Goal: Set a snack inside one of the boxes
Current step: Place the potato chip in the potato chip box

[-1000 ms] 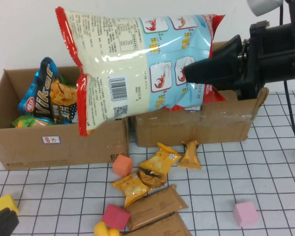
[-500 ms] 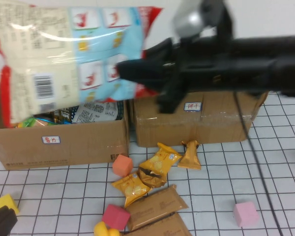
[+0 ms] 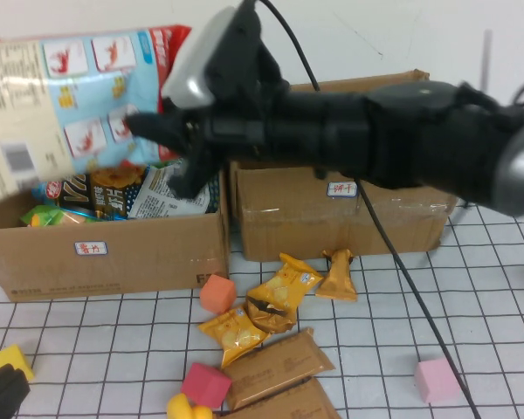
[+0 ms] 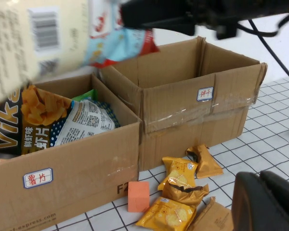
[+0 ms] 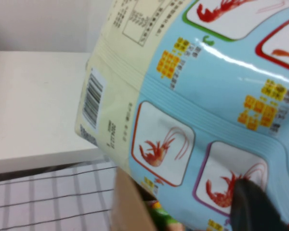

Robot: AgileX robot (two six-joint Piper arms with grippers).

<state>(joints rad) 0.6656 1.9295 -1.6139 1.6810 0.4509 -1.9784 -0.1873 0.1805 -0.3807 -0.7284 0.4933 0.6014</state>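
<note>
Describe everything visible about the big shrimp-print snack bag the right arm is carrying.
The shrimp snack bag is a large, puffy, glossy plastic pack: cream back panel with a barcode and small print, light-blue area with framed red shrimp pictures, red sealed edges. The right gripper pinches its blue side, holding it in the air, tilted, over the left cardboard box, above the chip bags inside. The left gripper is raised, away from it.
</note>
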